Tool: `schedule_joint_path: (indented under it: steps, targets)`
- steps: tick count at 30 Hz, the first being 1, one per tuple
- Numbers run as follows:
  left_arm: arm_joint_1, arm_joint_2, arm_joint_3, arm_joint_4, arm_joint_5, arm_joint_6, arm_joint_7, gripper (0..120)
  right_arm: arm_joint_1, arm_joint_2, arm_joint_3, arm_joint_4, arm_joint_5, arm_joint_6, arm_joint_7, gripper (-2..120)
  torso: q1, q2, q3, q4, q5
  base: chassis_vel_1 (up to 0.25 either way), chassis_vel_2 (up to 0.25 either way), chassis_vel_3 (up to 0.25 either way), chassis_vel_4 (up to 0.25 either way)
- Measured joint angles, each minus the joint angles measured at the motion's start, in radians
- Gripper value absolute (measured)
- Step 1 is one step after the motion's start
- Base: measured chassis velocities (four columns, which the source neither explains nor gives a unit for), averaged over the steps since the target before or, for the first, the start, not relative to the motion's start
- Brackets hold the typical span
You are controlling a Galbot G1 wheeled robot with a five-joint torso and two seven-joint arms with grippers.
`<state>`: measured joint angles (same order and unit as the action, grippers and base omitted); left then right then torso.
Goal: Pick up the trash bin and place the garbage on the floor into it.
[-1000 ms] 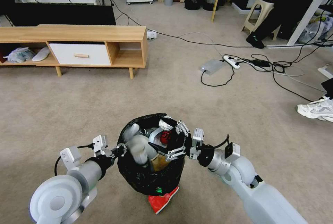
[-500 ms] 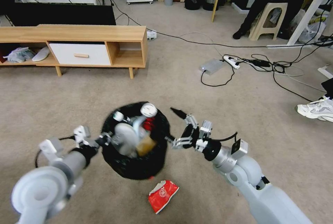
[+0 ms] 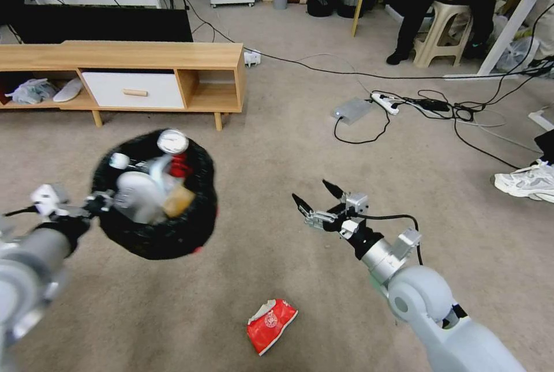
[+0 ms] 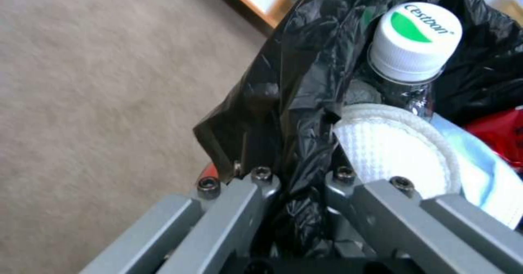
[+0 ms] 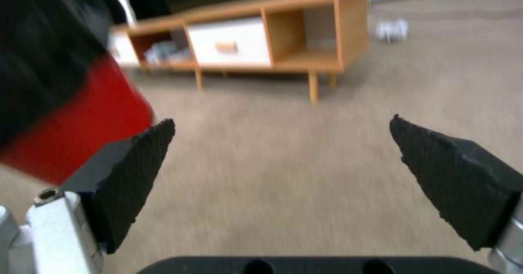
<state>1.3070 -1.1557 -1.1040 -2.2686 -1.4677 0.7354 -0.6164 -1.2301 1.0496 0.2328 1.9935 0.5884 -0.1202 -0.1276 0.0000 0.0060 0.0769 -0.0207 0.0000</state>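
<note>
Now the trash bin (image 3: 154, 196) is carried off to the robot's left, clear of the floor (image 3: 277, 187), where a second ago it hung straight ahead over the red carton (image 3: 271, 324). It is held by the left hand (image 4: 297, 184), whose jaws are closed on the bin's rim with the black bag liner (image 4: 289, 102) pinched between them, as the left wrist view shows. Inside the bin a capped bottle (image 4: 411, 41), a white pad (image 4: 390, 151) and something red are seen, so part of the garbage is judged to be already collected.

The right hand (image 3: 318, 199) has been drawn back out of the bin and to the robot's right; it is empty, its fingers (image 5: 128, 176) spread wide over bare carpet. In the right wrist view the red base of the bin (image 5: 71, 139) is glimpsed just beside one finger.

With the bin swung aside, the flattened red carton is uncovered and lies alone on the floor, near the robot and between the two arms. It is judged to be the next piece to be gathered: the right hand is free and open for it, while the bin is kept aloft and within reach. The swing may unsettle the loosely stacked contents.
</note>
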Motion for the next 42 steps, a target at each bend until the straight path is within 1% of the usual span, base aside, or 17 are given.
schedule_joint_path:
  steps: [5, 6, 7, 9, 10, 12, 13, 15, 16, 17, 18, 19, 21, 22, 27, 36, 42]
  targets:
    - [0.016, 0.003, -0.045, 0.005, -0.016, 0.000, 0.000, 3, 0.001, 0.004, -0.044, -0.020, -0.028, -0.059, 0.037, 100, 0.000, 0.000, 0.000, -0.0001, -0.0003, 0.000, 0.000, 0.000, 0.000]
    - [0.021, 0.002, -0.062, 0.006, -0.018, 0.000, 0.001, 3, 0.013, 0.008, -0.074, -0.020, -0.028, -0.126, 0.075, 100, 0.000, 0.000, 0.000, 0.0001, -0.0001, 0.000, 0.000, 0.000, 0.000]
    - [0.021, 0.002, -0.062, 0.006, -0.018, 0.000, 0.001, 3, 0.013, 0.008, -0.074, -0.020, -0.028, -0.126, 0.075, 100, 0.000, 0.000, 0.000, 0.0001, -0.0001, 0.000, 0.000, 0.000, 0.000]
    - [0.026, 0.001, -0.083, 0.007, -0.021, 0.000, 0.003, 3, 0.044, 0.014, -0.126, -0.020, -0.023, -0.251, 0.153, 100, 0.000, 0.000, 0.000, 0.0000, -0.0002, 0.000, 0.000, 0.000, 0.000]
    - [0.026, 0.001, -0.083, 0.007, -0.021, 0.000, 0.003, 3, 0.044, 0.014, -0.126, -0.020, -0.023, -0.251, 0.153, 100, 0.000, 0.000, 0.000, 0.0000, -0.0002, 0.000, 0.000, 0.000, 0.000]
    - [0.028, 0.001, -0.098, 0.009, -0.021, 0.000, 0.003, 3, 0.081, 0.023, -0.179, -0.018, 0.016, -0.372, 0.238, 100, 0.000, 0.000, 0.000, -0.0001, -0.0002, 0.000, 0.000, 0.000, 0.000]
    - [0.028, 0.001, -0.098, 0.009, -0.021, 0.000, 0.003, 3, 0.081, 0.023, -0.179, -0.018, 0.016, -0.372, 0.238, 100, 0.000, 0.000, 0.000, -0.0001, -0.0002, 0.000, 0.000, 0.000, 0.000]
    - [0.037, 0.000, -0.111, 0.007, -0.021, 0.000, 0.004, 3, 0.136, 0.049, -0.253, -0.024, 0.126, -0.522, 0.381, 100, 0.000, 0.000, 0.000, 0.0000, -0.0003, 0.000, 0.000, 0.000, 0.000]
    - [0.037, 0.000, -0.111, 0.007, -0.021, 0.000, 0.004, 3, 0.136, 0.049, -0.253, -0.024, 0.126, -0.522, 0.381, 100, 0.000, 0.000, 0.000, 0.0000, -0.0003, 0.000, 0.000, 0.000, 0.000]
    - [0.041, -0.001, -0.114, 0.003, -0.021, 0.000, 0.004, 3, 0.156, 0.067, -0.280, -0.033, 0.189, -0.571, 0.445, 100, 0.000, 0.000, 0.000, 0.0000, -0.0003, 0.000, 0.000, 0.000, 0.000]
    - [0.049, -0.004, -0.116, -0.002, -0.021, 0.000, 0.006, 3, 0.188, 0.102, -0.321, -0.050, 0.285, -0.614, 0.557, 100, 0.000, 0.000, 0.000, 0.0000, -0.0002, 0.000, 0.000, 0.000, 0.000]
    - [0.049, -0.004, -0.116, -0.002, -0.021, 0.000, 0.006, 3, 0.188, 0.102, -0.321, -0.050, 0.285, -0.614, 0.557, 100, 0.000, 0.000, 0.000, 0.0000, -0.0002, 0.000, 0.000, 0.000, 0.000]
    - [0.059, -0.009, -0.117, -0.008, -0.021, 0.000, 0.007, 3, 0.224, 0.155, -0.375, -0.081, 0.410, -0.630, 0.695, 100, 0.000, 0.000, 0.000, 0.0001, -0.0002, 0.000, 0.000, 0.000, 0.000]
    - [0.059, -0.009, -0.117, -0.008, -0.021, 0.000, 0.007, 3, 0.224, 0.155, -0.375, -0.081, 0.410, -0.630, 0.695, 100, 0.000, 0.000, 0.000, 0.0001, -0.0002, 0.000, 0.000, 0.000, 0.000]
    - [0.068, -0.012, -0.121, -0.009, -0.020, 0.000, 0.010, 3, 0.271, 0.237, -0.440, -0.153, 0.544, -0.630, 0.850, 100, 0.000, 0.000, 0.000, 0.0000, -0.0002, 0.000, 0.000, 0.000, 0.000]
    - [0.070, -0.011, -0.120, -0.006, -0.020, 0.000, 0.013, 3, 0.282, 0.274, -0.476, -0.207, 0.598, -0.625, 0.918, 100, 0.000, 0.000, 0.000, -0.0001, -0.0002, 0.000, 0.000, 0.000, 0.000]
    - [0.068, -0.011, -0.115, -0.002, -0.020, 0.000, 0.015, 3, 0.281, 0.308, -0.492, -0.269, 0.674, -0.621, 1.010, 100, 0.000, 0.000, 0.000, 0.0000, -0.0002, 0.000, 0.000, 0.000, 0.000]
